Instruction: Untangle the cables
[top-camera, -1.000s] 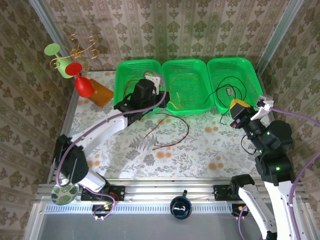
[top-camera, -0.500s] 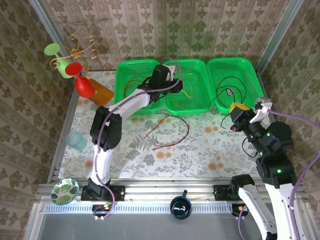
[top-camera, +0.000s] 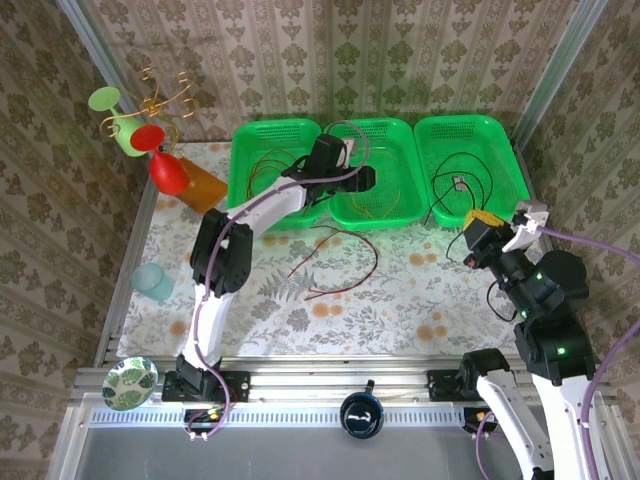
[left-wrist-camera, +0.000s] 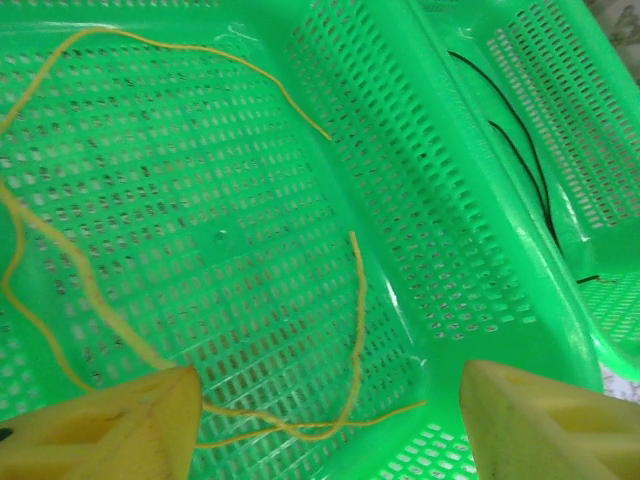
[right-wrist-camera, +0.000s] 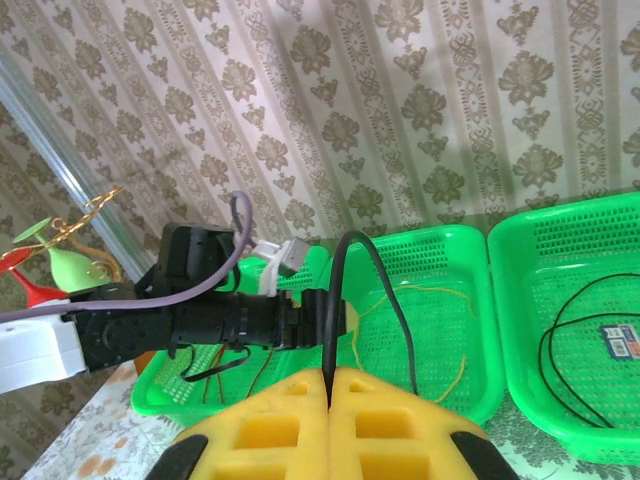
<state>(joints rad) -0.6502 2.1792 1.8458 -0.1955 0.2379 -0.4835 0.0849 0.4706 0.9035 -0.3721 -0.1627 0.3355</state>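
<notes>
Yellow cable (left-wrist-camera: 358, 300): thin yellow wire lying in loose loops on the floor of the middle basket.
Black cable (right-wrist-camera: 337, 280): thin black wire arching up out of the right gripper.
Red-brown cable (top-camera: 372, 262): thin curved strand lying flat on the table, just in front of the baskets.
Middle basket (left-wrist-camera: 480, 230): green perforated plastic.
Left gripper (left-wrist-camera: 328, 375): yellow foam fingers well apart over the middle basket, holding nothing.
Right gripper (right-wrist-camera: 330, 380): yellow fingers pressed together, pinching the black cable.
Table (top-camera: 400, 320): floral-patterned top.
</notes>
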